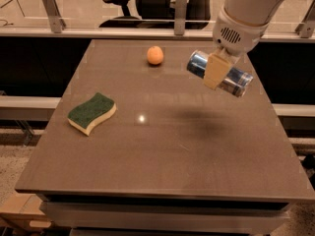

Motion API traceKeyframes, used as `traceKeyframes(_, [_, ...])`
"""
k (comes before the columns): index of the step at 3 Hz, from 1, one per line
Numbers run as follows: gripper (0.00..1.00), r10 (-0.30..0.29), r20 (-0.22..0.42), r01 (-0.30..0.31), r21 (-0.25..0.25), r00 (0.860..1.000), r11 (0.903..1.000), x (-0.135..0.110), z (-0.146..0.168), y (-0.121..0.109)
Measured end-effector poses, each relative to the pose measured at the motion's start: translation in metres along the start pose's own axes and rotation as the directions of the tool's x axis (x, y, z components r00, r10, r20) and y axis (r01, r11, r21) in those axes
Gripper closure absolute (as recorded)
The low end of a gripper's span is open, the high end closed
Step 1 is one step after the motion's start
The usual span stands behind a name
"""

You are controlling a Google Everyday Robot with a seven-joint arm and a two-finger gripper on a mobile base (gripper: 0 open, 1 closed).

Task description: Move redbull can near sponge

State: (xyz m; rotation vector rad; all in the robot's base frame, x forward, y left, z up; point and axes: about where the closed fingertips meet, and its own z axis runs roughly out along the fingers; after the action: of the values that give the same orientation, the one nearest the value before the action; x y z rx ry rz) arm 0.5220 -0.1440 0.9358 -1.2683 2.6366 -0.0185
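Note:
The redbull can (231, 77) is a slim blue-and-silver can held on its side in the air above the right half of the table. My gripper (215, 73) comes down from the white arm at the upper right and is shut on the can's middle, one tan finger (214, 71) across its front. The sponge (91, 112), dark green on top with pale yellow foam, lies flat on the left side of the table, well to the left of the can and lower in the view.
A round orange fruit (155, 55) sits at the back middle of the brown table (162, 156). A rail with posts and an office chair stand behind the table. The table's right edge is close to the right of the can.

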Motion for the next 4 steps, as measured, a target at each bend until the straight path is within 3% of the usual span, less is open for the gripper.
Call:
traceKeyframes(1, [1.00, 0.016, 0.014, -0.016, -0.005, 1.000, 0.9999, 0.003, 0.000, -0.003])
traceKeyframes(2, [1.00, 0.026, -0.006, -0.026, -0.035, 1.000, 0.9990, -0.001, 0.012, 0.007])
traceKeyframes(3, [1.00, 0.027, -0.015, -0.028, -0.083, 1.000, 0.9961, -0.012, 0.027, 0.026])
traceKeyframes(4, [1.00, -0.013, 0.002, 0.013, -0.140, 1.000, 0.9900, -0.031, 0.038, 0.057])
